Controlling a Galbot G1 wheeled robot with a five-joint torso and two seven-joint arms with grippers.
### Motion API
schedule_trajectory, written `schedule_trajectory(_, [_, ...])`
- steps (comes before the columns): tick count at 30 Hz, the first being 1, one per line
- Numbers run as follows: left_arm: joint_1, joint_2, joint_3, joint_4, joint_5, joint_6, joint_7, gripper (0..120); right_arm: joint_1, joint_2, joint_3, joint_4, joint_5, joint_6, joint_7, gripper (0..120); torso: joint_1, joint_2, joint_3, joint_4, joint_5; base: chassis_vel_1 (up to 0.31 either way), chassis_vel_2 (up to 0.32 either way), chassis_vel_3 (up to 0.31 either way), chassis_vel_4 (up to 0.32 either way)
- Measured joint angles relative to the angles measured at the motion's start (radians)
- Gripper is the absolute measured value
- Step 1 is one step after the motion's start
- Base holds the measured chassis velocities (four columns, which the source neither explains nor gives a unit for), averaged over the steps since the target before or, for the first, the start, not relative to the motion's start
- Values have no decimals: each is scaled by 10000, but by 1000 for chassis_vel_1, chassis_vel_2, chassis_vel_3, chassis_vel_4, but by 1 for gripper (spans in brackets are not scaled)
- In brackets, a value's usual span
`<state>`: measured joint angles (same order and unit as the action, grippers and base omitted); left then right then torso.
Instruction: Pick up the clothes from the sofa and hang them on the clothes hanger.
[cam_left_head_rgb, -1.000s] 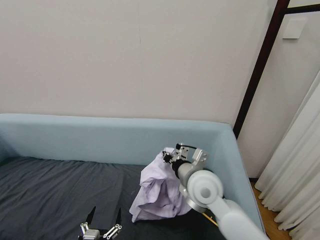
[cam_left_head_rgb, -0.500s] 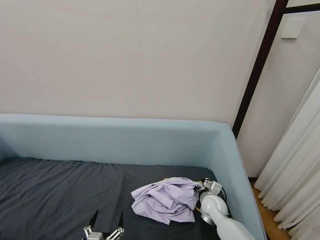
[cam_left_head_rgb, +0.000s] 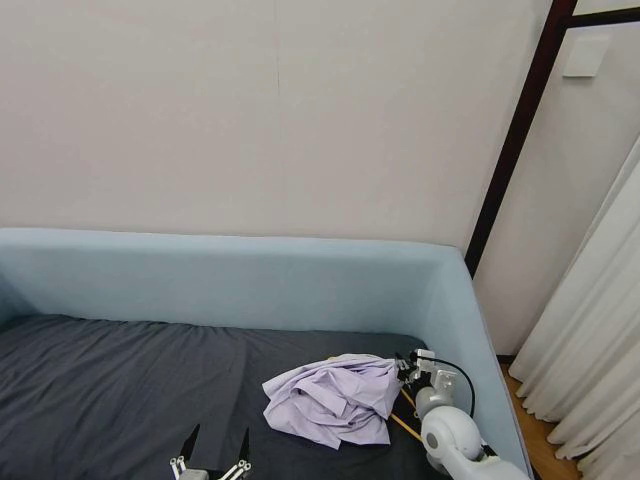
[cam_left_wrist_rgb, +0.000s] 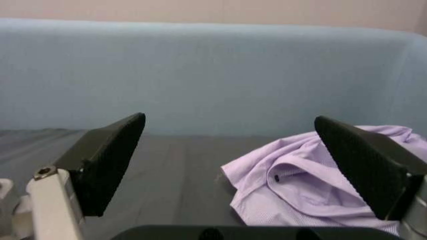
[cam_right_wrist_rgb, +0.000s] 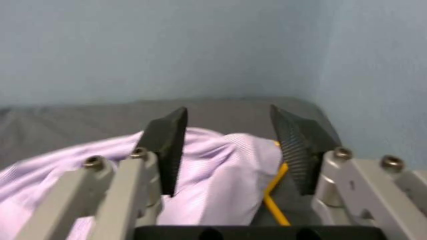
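The lilac shirt (cam_left_head_rgb: 330, 398) lies in a crumpled heap on the dark seat (cam_left_head_rgb: 100, 385) of the sofa (cam_left_head_rgb: 240, 285), close to its right-hand armrest (cam_left_head_rgb: 455, 315), and the step in hand looks to be letting go of it. The right gripper (cam_left_head_rgb: 408, 368) sits at the heap's right edge, fingers spread and nothing between them. To grasp well later it should close on a thick fold and keep clear of the yellow rod (cam_right_wrist_rgb: 275, 192) lying at the cloth's edge, which could snag or come up with the shirt. The left gripper (cam_left_head_rgb: 212, 463) hovers low over the seat, near the shirt's other side, likewise wide open and empty. The right wrist view makes plain how the rod runs under the fabric, where the head view gives a thin sliver; the left wrist view shows what looks like a button on a fold facing that arm, lost among the creases from the head
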<state>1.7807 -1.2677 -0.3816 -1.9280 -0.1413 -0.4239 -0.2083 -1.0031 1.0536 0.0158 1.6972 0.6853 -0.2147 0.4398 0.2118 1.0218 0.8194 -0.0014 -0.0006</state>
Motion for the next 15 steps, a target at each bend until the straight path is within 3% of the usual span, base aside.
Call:
schedule_trajectory(2, [30, 26, 0, 19, -9, 0, -10, 100, -210, -159, -208, 276, -488, 76, -212, 59, 0, 0, 0, 1, 0, 0, 0, 0, 0])
schedule_trajectory(9, [214, 73, -13, 44, -36, -23, -10, 100, -502, -649, -1976, 235, -4638, 1331, -2042, 86, 0, 1, 0, 2, 0, 0, 0, 0, 0])
schedule_trajectory(11, [298, 79, -43, 42, -38, -66, 8, 100, -184, -643, -2426, -57, -5234, 1515, -2356, 95, 0, 1, 1, 2, 1, 0, 0, 0, 0])
schedule_trajectory(15, [442, 110, -114, 42, -48, -137, 46, 100, 540, -648, -3124, -623, -5657, 1572, -2653, 100, 0, 1, 1, 4, 2, 0, 0, 0, 0])
